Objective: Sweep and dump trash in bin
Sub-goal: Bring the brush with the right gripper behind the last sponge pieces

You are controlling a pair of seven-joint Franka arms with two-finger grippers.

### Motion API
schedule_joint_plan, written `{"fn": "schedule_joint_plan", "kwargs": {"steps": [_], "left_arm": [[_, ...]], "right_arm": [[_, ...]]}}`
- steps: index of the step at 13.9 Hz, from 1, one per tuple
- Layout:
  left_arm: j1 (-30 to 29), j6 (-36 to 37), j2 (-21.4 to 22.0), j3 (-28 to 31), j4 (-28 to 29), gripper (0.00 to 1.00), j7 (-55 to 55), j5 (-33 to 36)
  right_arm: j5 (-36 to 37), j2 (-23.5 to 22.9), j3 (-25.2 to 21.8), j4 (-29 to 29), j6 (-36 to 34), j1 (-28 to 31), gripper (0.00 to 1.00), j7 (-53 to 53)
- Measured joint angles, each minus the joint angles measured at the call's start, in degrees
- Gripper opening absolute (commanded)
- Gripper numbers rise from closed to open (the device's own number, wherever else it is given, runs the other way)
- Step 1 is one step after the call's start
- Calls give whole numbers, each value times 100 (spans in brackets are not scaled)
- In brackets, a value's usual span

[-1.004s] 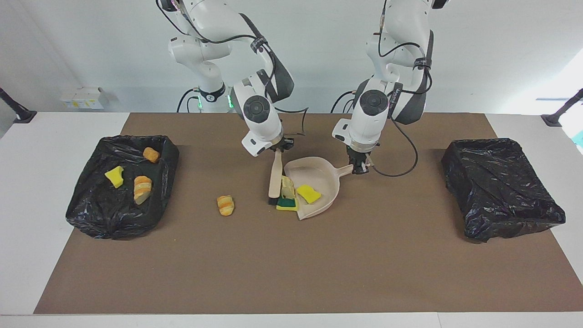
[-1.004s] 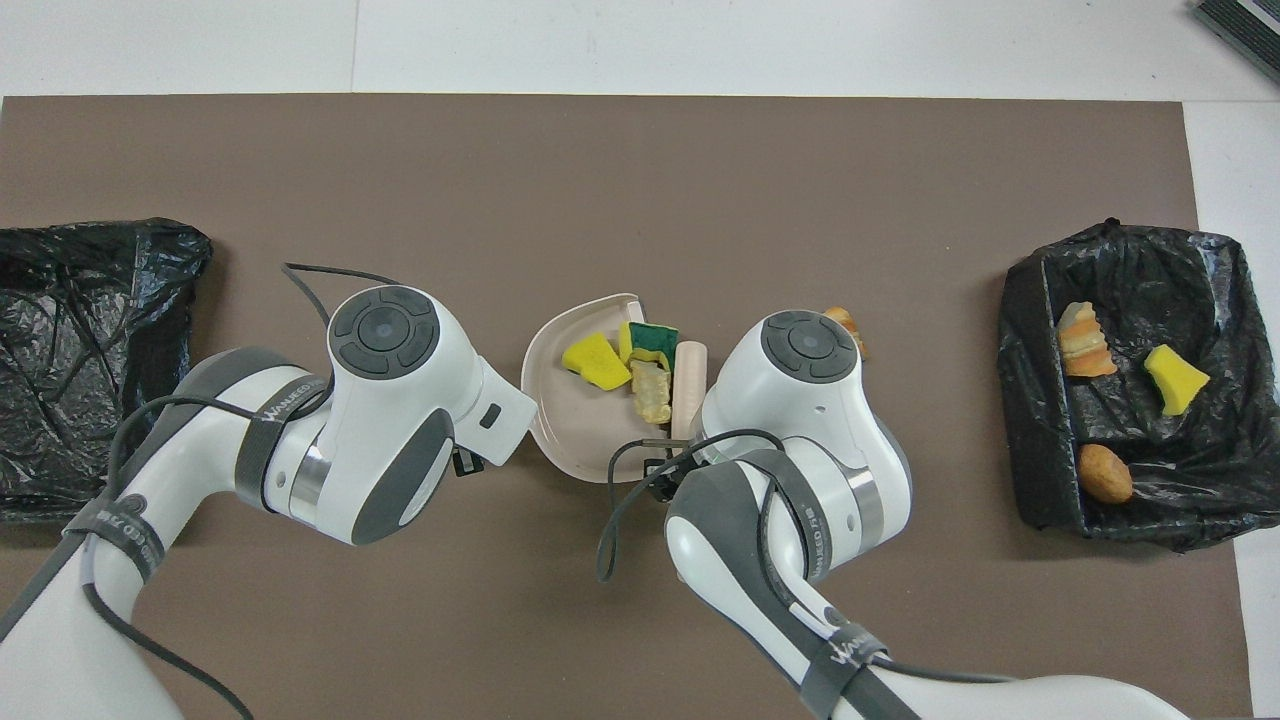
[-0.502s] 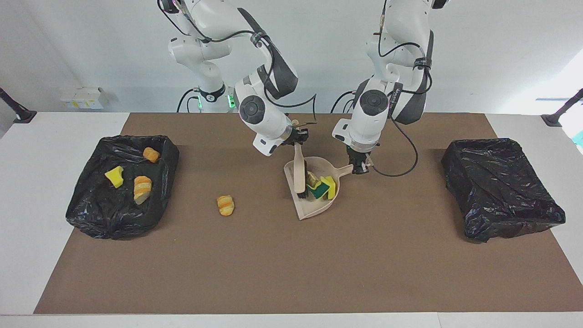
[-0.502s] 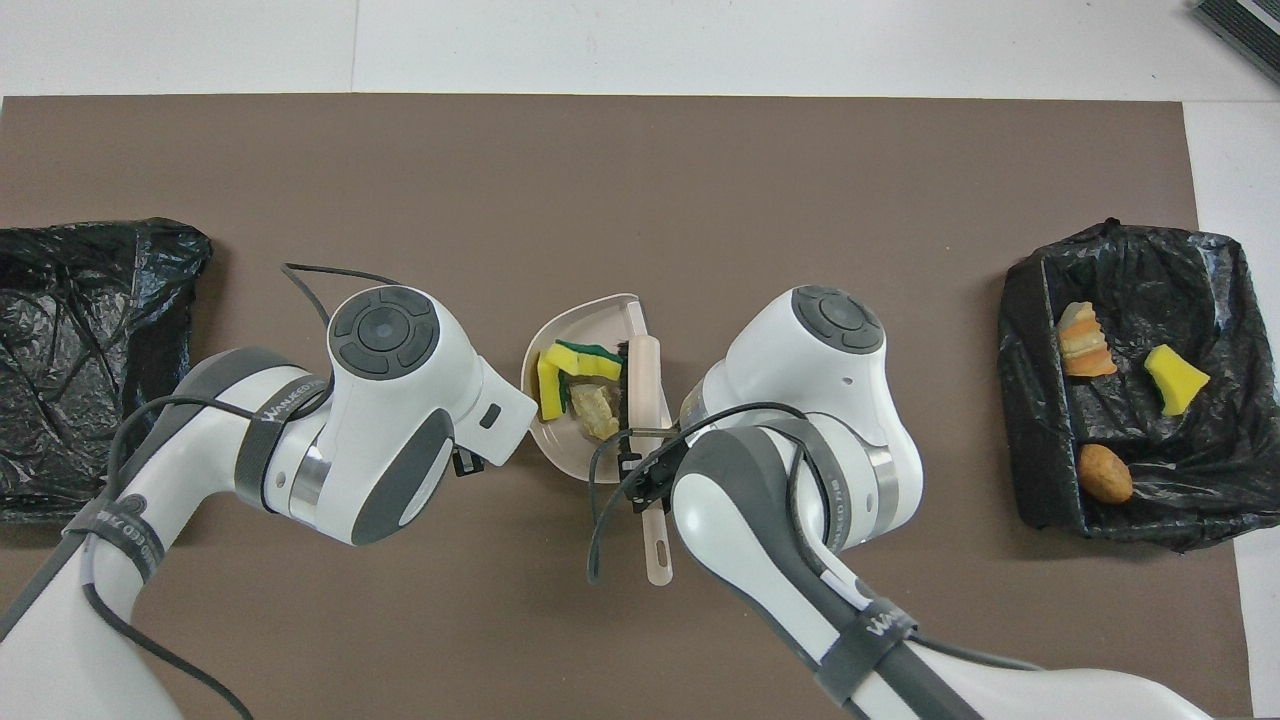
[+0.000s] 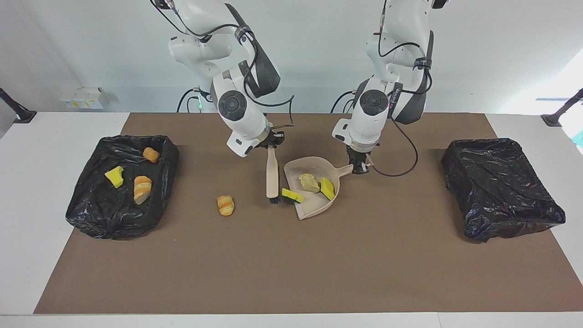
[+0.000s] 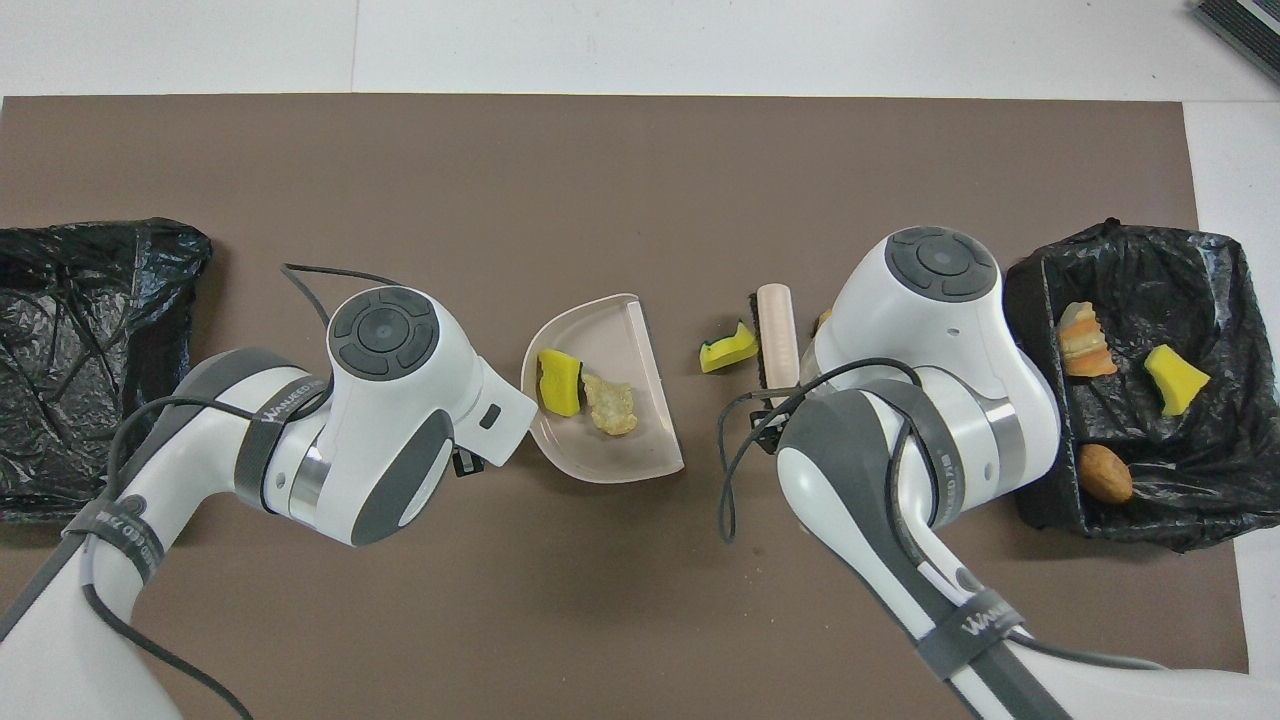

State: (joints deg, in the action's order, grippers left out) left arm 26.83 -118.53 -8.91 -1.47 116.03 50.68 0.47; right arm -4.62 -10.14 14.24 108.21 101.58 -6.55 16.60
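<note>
worktop: white worktop [image 5: 27,191] with a brown mat [image 5: 291,255] over its middle; plain pale wall at the robots' end
landmark: beige dustpan [image 5: 314,207], on the mat about mid-worktop, open mouth toward the right arm's end
left tool: left tool [image 5: 360,169] clamped shut on the dustpan's handle at the pan's left-arm end
right tool: right tool [image 5: 272,142] closed on the handle of the beige brush [image 5: 272,175]; brush is held nearly level, bristles over the mat just outside the dustpan's mouth
in pan: one yellow sponge chunk [image 5: 327,188] and one pale crumbly lump [image 5: 309,181]
at the lip: green-backed sponge [image 5: 292,195] lies at the mouth between bristles and dustpan, whether on the lip or just off it I can't tell
loose: orange-brown lump [image 5: 225,205] on the mat, from the dustpan toward the right arm's end, past the brush
bins: used bin [image 5: 91,214] past that lump, holding three scraps [image 5: 142,188]; second bin [image 5: 501,200] at the dustpan's handle end, nothing visible in it
key relation: both stray scraps lie on the mouth side; brush's long axis runs across the sweep line; right arm is the nearer one
room: open mat all round the dustpan; my read is the brush should start past the lump and push toward the mouth
</note>
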Motion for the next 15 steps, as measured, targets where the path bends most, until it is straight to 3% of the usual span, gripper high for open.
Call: {"fn": "schedule_joint_plan", "kwargs": {"steps": [4, 8, 11, 15], "left_arm": [[0, -6, 4, 0, 6, 0, -1, 0], [0, -10, 7, 0, 13, 0, -41, 0], [0, -27, 13, 0, 30, 0, -61, 0], [0, -112, 68, 3, 119, 0, -75, 0]], "right_arm": [[959, -19, -5, 13, 127, 542, 0, -412], [1066, -105, -19, 263, 714, 1303, 0, -1374], [1130, -314, 18, 433, 941, 1278, 0, -1446], [1258, -508, 51, 444, 1219, 759, 0, -1445]]}}
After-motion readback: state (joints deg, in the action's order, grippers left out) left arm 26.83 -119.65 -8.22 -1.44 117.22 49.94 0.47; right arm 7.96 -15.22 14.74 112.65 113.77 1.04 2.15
